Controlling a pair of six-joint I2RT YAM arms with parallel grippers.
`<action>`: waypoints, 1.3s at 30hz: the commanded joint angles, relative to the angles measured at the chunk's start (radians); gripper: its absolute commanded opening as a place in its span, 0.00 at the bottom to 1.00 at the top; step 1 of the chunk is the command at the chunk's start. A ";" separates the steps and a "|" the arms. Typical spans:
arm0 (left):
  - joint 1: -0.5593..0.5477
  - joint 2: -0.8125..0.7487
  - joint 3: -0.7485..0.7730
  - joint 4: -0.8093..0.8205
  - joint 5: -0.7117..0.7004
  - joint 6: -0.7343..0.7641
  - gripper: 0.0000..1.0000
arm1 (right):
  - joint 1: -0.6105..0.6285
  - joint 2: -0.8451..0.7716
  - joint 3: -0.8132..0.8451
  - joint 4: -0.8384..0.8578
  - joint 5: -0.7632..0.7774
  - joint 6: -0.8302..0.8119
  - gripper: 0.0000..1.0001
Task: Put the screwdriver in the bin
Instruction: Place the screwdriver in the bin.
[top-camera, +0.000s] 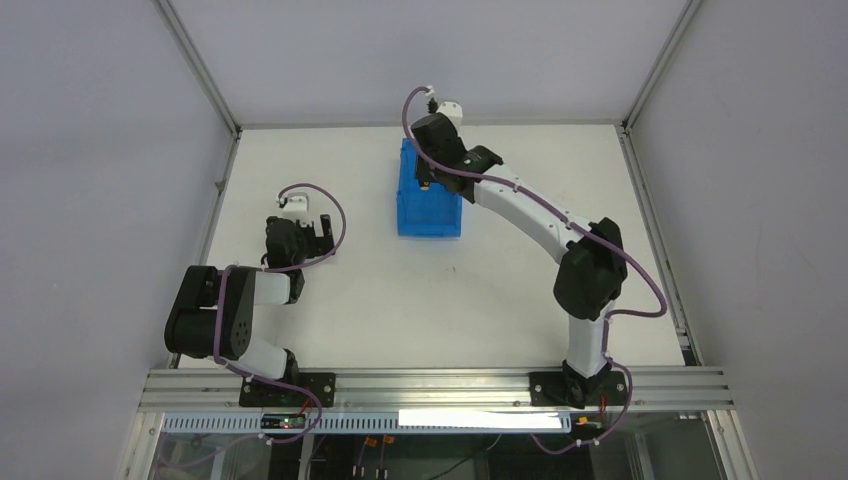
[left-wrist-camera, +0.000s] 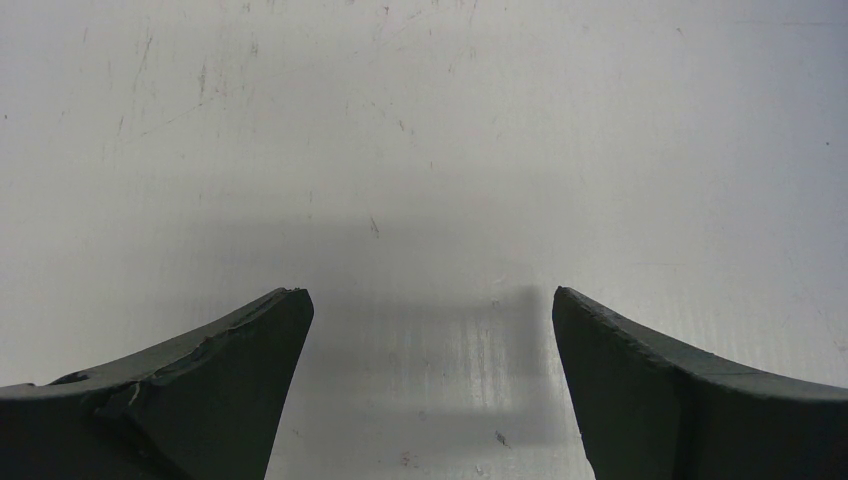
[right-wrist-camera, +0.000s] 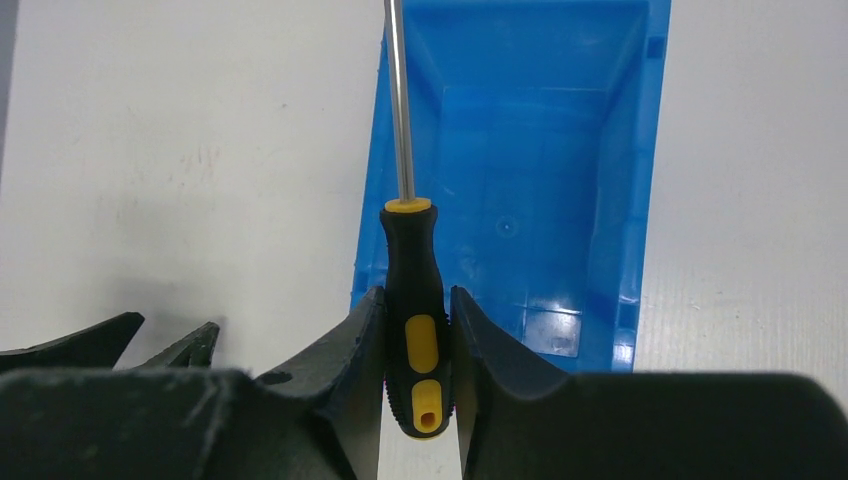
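My right gripper (right-wrist-camera: 417, 305) is shut on the screwdriver (right-wrist-camera: 413, 280), holding its black and yellow handle; the thin metal shaft points away over the left wall of the blue bin (right-wrist-camera: 620, 200). The bin's inside shows empty in the right wrist view. In the top view the right gripper (top-camera: 428, 172) hangs over the far end of the bin (top-camera: 430, 218), and only the yellow end of the screwdriver's handle shows there. My left gripper (left-wrist-camera: 430, 300) is open and empty over bare table; in the top view it (top-camera: 320, 232) sits at the left, well away from the bin.
The white table (top-camera: 420, 300) lies inside a frame with grey walls on the left, right and back. An aluminium rail (top-camera: 440, 385) runs along the near edge by the arm bases.
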 joint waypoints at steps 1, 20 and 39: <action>0.013 -0.009 0.018 0.027 0.000 -0.007 1.00 | -0.002 0.023 -0.036 0.119 0.021 -0.013 0.00; 0.014 -0.010 0.018 0.027 -0.001 -0.007 1.00 | -0.010 0.232 -0.126 0.236 0.053 -0.006 0.00; 0.013 -0.010 0.018 0.027 -0.001 -0.007 1.00 | -0.019 0.259 -0.166 0.242 0.075 -0.004 0.45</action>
